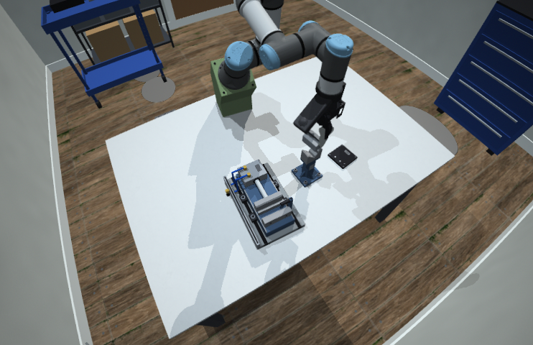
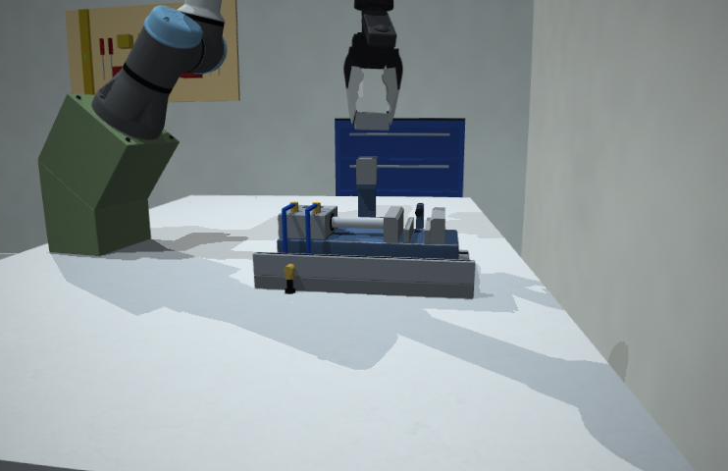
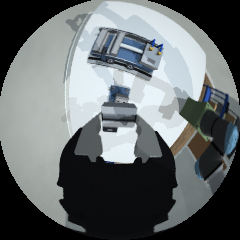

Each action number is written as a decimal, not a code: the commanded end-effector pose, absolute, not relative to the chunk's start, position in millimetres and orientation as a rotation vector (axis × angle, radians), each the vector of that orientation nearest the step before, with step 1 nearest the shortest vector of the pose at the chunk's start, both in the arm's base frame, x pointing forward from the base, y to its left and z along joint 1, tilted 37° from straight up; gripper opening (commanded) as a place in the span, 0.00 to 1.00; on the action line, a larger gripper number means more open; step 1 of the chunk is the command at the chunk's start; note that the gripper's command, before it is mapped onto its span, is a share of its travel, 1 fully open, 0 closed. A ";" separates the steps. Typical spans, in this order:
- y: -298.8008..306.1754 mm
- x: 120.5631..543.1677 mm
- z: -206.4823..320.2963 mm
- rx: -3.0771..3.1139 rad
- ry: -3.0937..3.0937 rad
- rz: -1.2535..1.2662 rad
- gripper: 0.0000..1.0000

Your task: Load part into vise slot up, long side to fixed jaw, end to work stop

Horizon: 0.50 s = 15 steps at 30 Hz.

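The gripper [image 1: 314, 141] [image 2: 372, 118] [image 3: 119, 121] is shut on the grey block [image 1: 310, 141] [image 2: 371, 121] [image 3: 119, 110], one jaw at each end. The block hangs above the V-block [image 1: 307, 156] [image 2: 366, 170], with a gap between them in the exterior view. I cannot make out clearly which way its slot faces. The vise stands open, with no part between its rod-side jaw [image 1: 268, 202] [image 2: 392, 225] and fixed jaw [image 1: 277, 217] [image 2: 438, 225]. The work stop [image 2: 419, 211] shows at the far side of the jaws. The black infeed plate [image 1: 339, 157] carries no block.
The V-block's blue post stands on a bolted base [image 1: 300, 175] [image 3: 114, 93] between the vise and the infeed plate. Blue hoses [image 2: 307, 230] and yellow fittings rise by the air cylinder [image 1: 251, 174] [image 2: 323, 222]. The robot's green pedestal [image 1: 236, 101] [image 2: 120, 188] stands at the table's back.
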<state>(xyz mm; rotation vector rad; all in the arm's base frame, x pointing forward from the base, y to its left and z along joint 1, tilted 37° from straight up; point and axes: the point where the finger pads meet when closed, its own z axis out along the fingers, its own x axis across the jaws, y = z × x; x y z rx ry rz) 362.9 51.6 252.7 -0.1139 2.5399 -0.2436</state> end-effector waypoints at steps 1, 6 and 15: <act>49.7 364.2 254.4 -0.133 2.539 -0.249 0.00; 47.1 365.6 255.0 -0.157 2.542 -0.255 0.00; 40.6 369.0 256.5 -0.214 2.547 -0.272 0.00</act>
